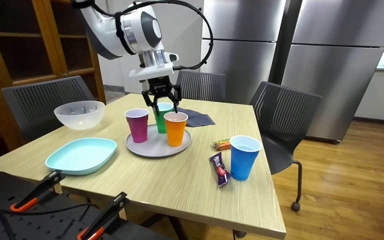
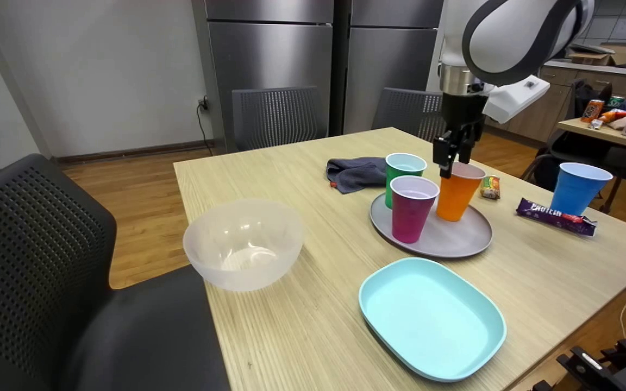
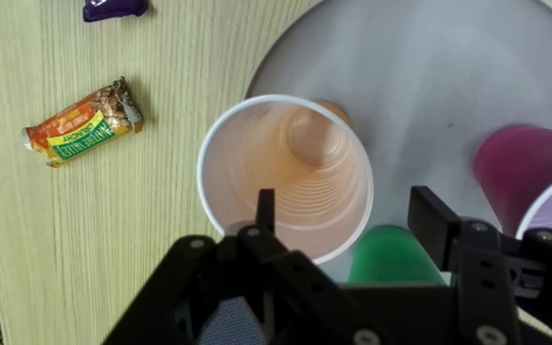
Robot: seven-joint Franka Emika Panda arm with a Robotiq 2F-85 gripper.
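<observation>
One plate (image 1: 158, 152), mid-frame in an exterior view, bears one orange cup (image 1: 176, 130), one magenta cup (image 1: 138, 130), one green cup (image 1: 160, 122); at right sit one blue cup (image 1: 243, 161) and two snack bars (image 1: 220, 168). The arm (image 1: 132, 30) bends down from upper left, fingers (image 3: 431, 225) wide, empty, at the orange cup's rim.

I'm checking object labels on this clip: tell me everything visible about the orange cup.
The orange cup looks like plastic: orange outside, pale inside, with a whitish rim and fine rings on its inner wall. It stands upright near the edge of the gray plate and looks empty in the wrist view. There, one finger of the open gripper overlaps its mouth; contact cannot be told.
</observation>
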